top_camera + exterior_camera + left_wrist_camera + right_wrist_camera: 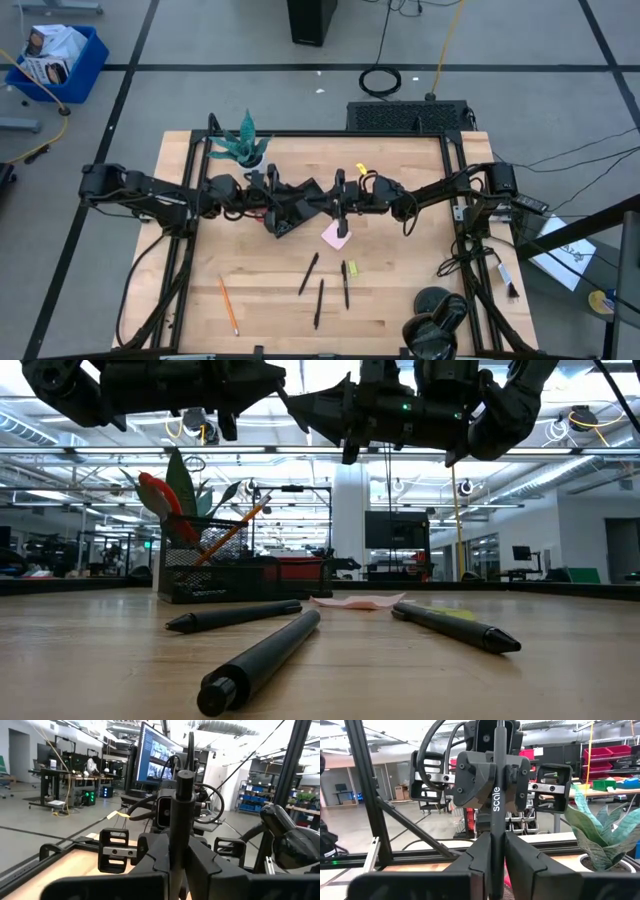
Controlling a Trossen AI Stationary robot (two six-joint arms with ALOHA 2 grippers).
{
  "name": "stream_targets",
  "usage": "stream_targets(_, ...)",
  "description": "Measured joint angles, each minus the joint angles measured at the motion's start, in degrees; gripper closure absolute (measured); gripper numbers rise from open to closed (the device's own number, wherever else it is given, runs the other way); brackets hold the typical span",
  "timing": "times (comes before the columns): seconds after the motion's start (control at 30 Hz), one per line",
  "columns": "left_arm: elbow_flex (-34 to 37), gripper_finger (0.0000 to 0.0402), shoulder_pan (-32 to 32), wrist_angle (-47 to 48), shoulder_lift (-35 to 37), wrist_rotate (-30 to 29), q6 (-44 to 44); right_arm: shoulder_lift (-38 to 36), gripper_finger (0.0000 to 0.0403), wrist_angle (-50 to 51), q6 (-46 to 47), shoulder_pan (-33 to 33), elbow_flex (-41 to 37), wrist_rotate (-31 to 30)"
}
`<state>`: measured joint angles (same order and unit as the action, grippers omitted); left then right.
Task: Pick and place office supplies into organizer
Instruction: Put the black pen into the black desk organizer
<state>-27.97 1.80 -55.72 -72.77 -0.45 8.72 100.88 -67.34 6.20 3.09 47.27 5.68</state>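
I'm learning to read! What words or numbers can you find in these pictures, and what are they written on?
"scale": white letters running up the black pen that both grippers hold upright between them.
The screen behind the table shows pictures, but any text is too small to read.
The blue bin holds printed boxes, too small to read.

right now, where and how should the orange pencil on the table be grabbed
Mid-shaft, from straight above, fingers across its diagonal length: the orange pencil lies flat on the table, nothing beside it. The left gripper looks nearer, but it and the right gripper are both shut on a black pen.
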Motion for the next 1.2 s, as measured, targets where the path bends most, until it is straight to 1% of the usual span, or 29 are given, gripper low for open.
stream_targets(0.13,0.00,0.0352,-0.02,3.56,2.08,-0.57,0.28,0.00,0.0341,0.94,-2.12,-0.02,-0.57,0.21)
stream_targets(0.2,0.00,0.0349,0.00,7.16,4.13,-1.05,0.33,0.00,0.0327,1.25,-2.95,0.06,-1.54,-0.14)
stream_targets(0.33,0.02,0.0370,-0.02,13.92,7.64,-2.96,0.42,0.00,0.0298,0.11,-4.55,0.53,-3.43,-3.92)
stream_targets(0.4,0.02,0.0381,-0.03,17.36,9.32,-4.75,0.26,0.00,0.0286,-0.11,-4.94,0.82,-4.47,-4.38)
stream_targets(0.5,0.02,0.0381,-0.04,23.84,11.32,-8.75,0.06,0.00,0.0273,-0.59,-4.45,1.05,-5.43,-4.38)
stream_targets(0.57,0.02,0.0370,-0.11,26.84,11.47,-12.14,-0.08,0.00,0.0269,-1.07,-4.05,1.03,-5.82,-4.36)
stream_targets(0.67,0.02,0.0353,-0.64,31.18,11.33,-19.15,-0.75,0.00,0.0267,-0.91,-4.05,0.90,-6.32,-4.06)
stream_targets(0.77,0.02,0.0352,-1.44,34.01,10.66,-24.94,0.21,0.00,0.0269,-1.00,-4.05,0.90,-6.45,-4.05)
stream_targets(0.83,0.07,0.0361,-2.40,35.14,10.47,-26.88,1.39,0.00,0.0272,-0.98,-4.05,0.90,-6.47,-4.03)
stream_targets(0.97,0.07,0.0383,-4.75,36.20,10.53,-29.71,1.06,0.00,0.0272,-1.00,-4.07,0.90,-6.47,-3.99)
stream_targets(1.07,0.07,0.0379,-6.32,38.08,10.53,-33.03,1.51,0.00,0.0273,-1.00,-4.07,0.90,-6.47,-3.97)
stream_targets(1.2,0.07,0.0355,-8.36,41.68,10.51,-37.24,3.16,0.00,0.0273,-1.00,-3.90,0.86,-6.47,-3.94)
